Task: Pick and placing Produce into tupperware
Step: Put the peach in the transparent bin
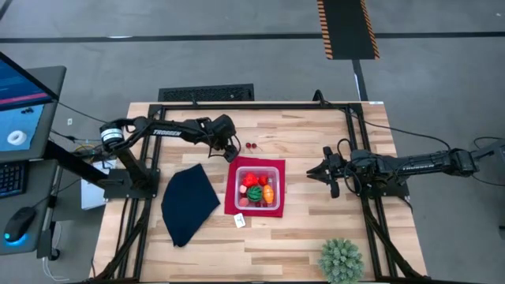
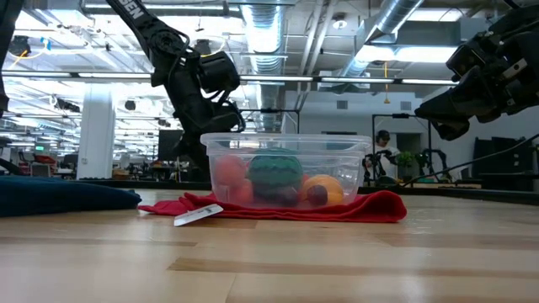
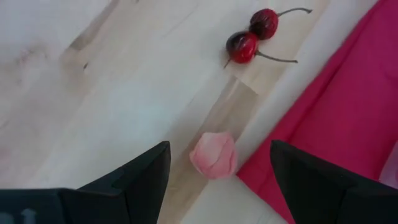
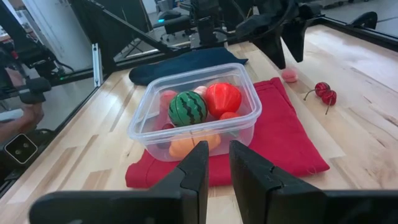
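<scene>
Even, bright overhead light fills the high view; the wooden table shows only faint, soft shadows. In the low view, ceiling strip lights glare across the top of the frame, and the near tabletop along the bottom is blurred. The left wrist view is washed out at upper left, with its dark fingers out of focus along the bottom edge.
</scene>
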